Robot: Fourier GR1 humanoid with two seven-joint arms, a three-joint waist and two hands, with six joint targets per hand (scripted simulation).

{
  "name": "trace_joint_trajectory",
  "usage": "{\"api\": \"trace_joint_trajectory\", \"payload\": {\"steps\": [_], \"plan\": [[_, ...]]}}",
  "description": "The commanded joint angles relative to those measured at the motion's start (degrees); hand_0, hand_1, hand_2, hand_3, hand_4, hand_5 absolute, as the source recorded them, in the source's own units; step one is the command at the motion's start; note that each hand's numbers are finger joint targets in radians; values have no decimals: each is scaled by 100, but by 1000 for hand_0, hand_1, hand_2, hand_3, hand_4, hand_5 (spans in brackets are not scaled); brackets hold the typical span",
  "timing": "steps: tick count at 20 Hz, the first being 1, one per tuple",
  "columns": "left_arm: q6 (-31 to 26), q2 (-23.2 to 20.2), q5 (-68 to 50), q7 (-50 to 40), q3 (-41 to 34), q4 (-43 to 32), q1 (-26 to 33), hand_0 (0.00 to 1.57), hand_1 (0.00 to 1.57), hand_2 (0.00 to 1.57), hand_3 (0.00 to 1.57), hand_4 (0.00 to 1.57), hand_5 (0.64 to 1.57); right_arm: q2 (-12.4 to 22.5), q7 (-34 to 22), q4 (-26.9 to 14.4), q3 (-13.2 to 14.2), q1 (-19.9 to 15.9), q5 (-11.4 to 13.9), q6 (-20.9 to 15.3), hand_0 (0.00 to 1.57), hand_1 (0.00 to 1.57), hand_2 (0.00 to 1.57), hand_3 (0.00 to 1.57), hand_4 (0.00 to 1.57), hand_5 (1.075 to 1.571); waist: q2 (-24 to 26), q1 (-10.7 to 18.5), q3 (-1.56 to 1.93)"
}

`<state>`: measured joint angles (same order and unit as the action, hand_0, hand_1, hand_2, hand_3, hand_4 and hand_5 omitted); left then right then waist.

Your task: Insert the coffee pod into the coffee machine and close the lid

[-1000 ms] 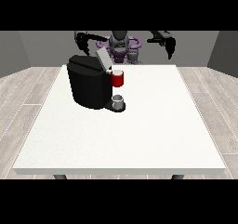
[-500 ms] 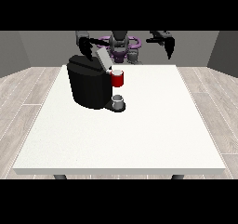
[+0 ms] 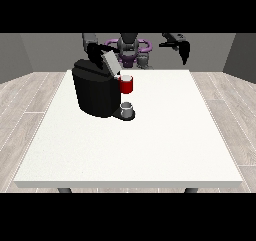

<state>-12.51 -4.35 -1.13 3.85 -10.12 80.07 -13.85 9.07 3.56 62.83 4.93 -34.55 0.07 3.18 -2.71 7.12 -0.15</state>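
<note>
The black coffee machine (image 3: 96,92) stands on the far left part of the white table (image 3: 150,145). Its grey lid (image 3: 110,63) is tilted up and open. A red thing at the machine (image 3: 127,85) sits under the lid's front. On the machine's base lies a small grey thing (image 3: 127,108); I cannot tell whether it is the pod. The hand at the view's left (image 3: 95,51) is just behind the lid's top edge, partly hidden by the machine. Raised above the far right edge is the hand at the view's right (image 3: 182,46), fingers hanging down and holding nothing.
The robot's torso (image 3: 131,52) stands behind the table's far edge. Wooden floor surrounds the table on all sides.
The hand at the view's left has come down and closer to the raised lid. The hand at the view's right has shifted slightly. The lid stays up.
</note>
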Motion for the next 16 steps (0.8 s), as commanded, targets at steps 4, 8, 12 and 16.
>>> {"api": "trace_joint_trajectory", "payload": {"steps": [4, 8, 12, 16], "plan": [[-60, -244, -158, 129, -148, -167, -47, 0, 0, 0, 0, 0, 1571, -212, 182, -198, -232, -174, 212, 8, 0, 0, 0, 0, 0, 1571, -152, -55, 14], [126, -258, -14, 270, -96, -288, -311, 0, 0, 0, 0, 0, 1571, -86, -27, -381, -66, -670, 222, -60, 0, 0, 0, 0, 0, 1571, -408, -42, 14], [147, -260, -133, 291, -176, -391, -84, 0, 0, 0, 0, 24, 1571, -302, 3, -334, -268, -489, 322, -78, 0, 0, 0, 0, 77, 1571, -145, -77, 14], [77, -349, -243, -156, -132, -183, -132, 0, 0, 0, 0, 192, 1571, -163, -237, -554, -199, -725, 289, 105, 0, 0, 0, 0, 214, 1571, 2, 76, 15]]}}
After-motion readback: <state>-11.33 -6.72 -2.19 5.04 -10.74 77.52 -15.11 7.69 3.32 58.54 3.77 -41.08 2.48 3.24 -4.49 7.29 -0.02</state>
